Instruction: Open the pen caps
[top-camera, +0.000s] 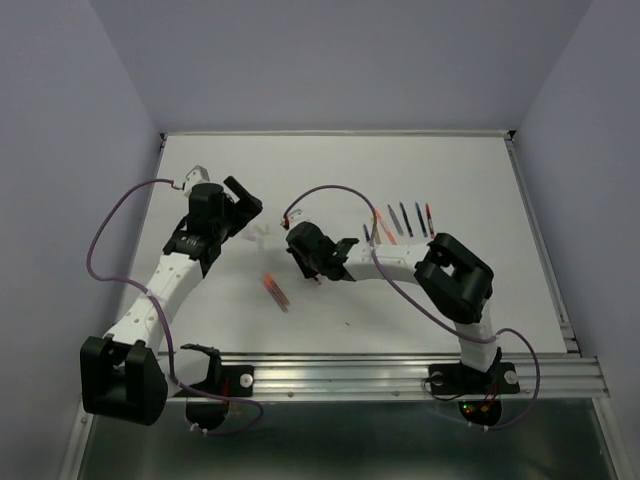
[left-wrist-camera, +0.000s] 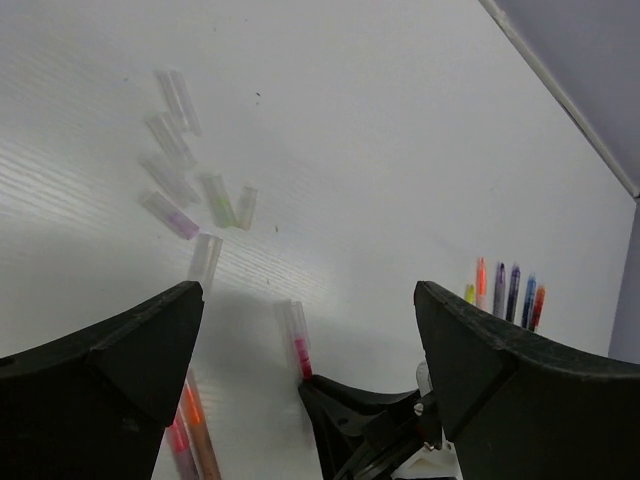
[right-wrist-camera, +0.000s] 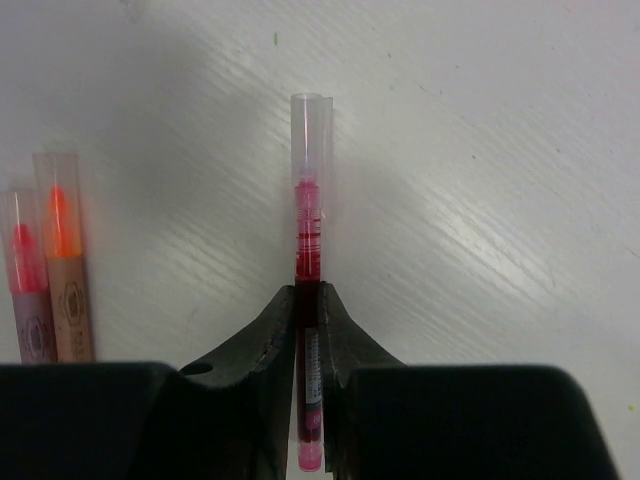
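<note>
Right gripper (right-wrist-camera: 308, 300): I am pinching the red pen (right-wrist-camera: 308, 250) by its barrel, both fingers drawn tight against it.
Red pen: it is pointing straight ahead out of my right fingers, low over the white table (right-wrist-camera: 480, 150).
Cap (right-wrist-camera: 311, 135): a clear one, it is sitting on the red pen's far end, beyond my fingertips.
Left gripper (left-wrist-camera: 306, 295): I am holding it spread wide above the table, gripping nothing.
Loose caps (left-wrist-camera: 172, 215): several clear ones are lying scattered on the table, between my two grippers.
Pair of pens (right-wrist-camera: 62, 270): one pink and one orange are lying side by side, touching, left of the red pen, each wearing a clear cap.
Row of pens (left-wrist-camera: 505, 290): they are lying parallel right of the table's middle; I cannot tell whether they are capped.
</note>
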